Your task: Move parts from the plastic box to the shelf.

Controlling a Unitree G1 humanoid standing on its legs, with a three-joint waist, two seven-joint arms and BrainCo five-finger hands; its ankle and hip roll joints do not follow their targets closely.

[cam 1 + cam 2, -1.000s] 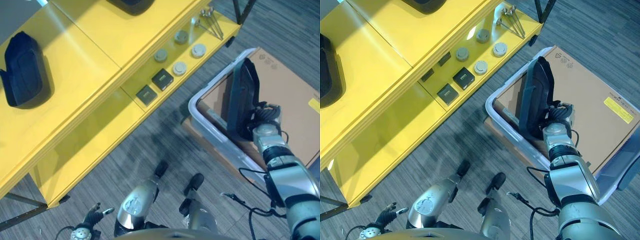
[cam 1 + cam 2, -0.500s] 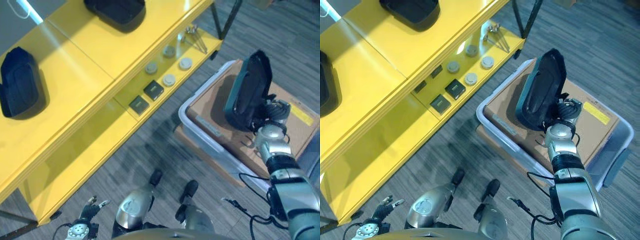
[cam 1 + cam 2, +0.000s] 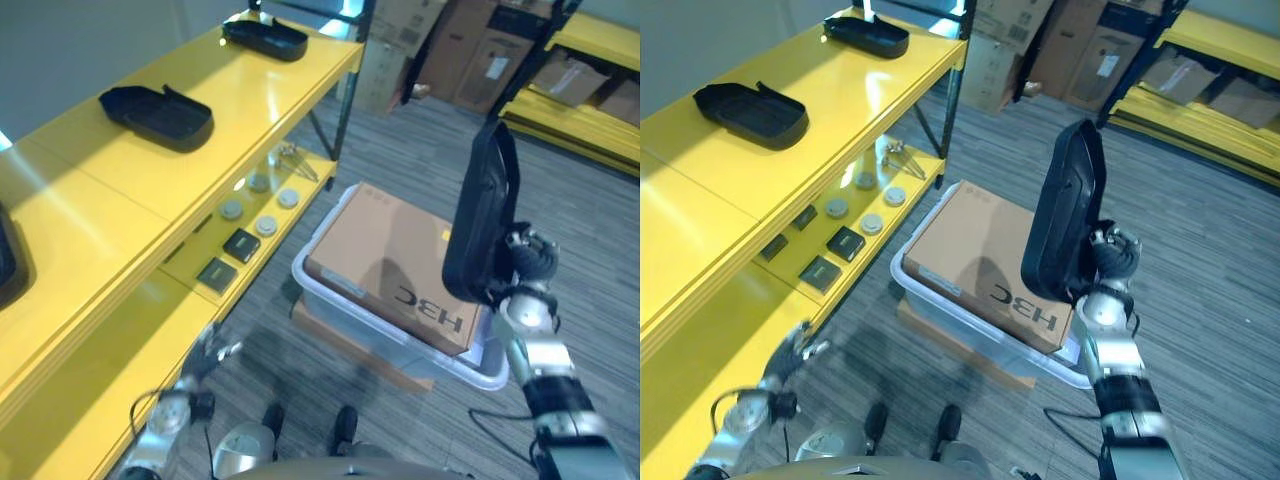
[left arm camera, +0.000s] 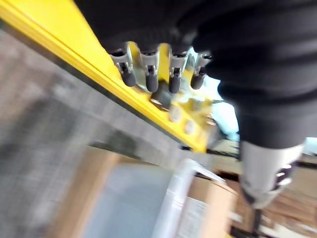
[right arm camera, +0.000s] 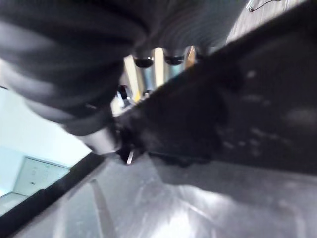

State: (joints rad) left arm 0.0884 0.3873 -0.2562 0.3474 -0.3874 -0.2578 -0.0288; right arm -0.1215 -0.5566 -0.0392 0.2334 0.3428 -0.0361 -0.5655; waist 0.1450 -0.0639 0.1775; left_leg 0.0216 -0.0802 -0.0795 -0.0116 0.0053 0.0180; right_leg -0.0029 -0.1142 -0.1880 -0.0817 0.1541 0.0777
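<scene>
Three parts [image 3: 160, 103] already on shelf [image 3: 90, 190]; right hand [image 3: 1108, 256] w/ fingers curled round black part [image 3: 1065, 215], lifted clear above plastic box [image 3: 400, 350], not yet shelved; left hand [image 3: 205, 350] fingers loosely spread, idle.

The long black moulded plastic part [image 3: 1065, 215] stands upright and most of the robot's right hand [image 3: 1108, 252] shows at its lower end, with the fingers curled round it; in the right wrist view the part [image 5: 233, 109] is a dark blur across the fingers [image 5: 156, 69]. The part also covers the right end of the brown cardboard box [image 3: 390, 265] lying in the translucent plastic box [image 3: 330, 310], whose inside stays hidden under that cardboard. At the near left, the left hand [image 3: 205, 350] is smeared and small. A black tray-shaped part [image 3: 5, 265] on the yellow shelf's top board [image 3: 120, 190] is cut off by the left edge. Small round and square pieces [image 3: 845, 225] on the lower board are too small to identify.
</scene>
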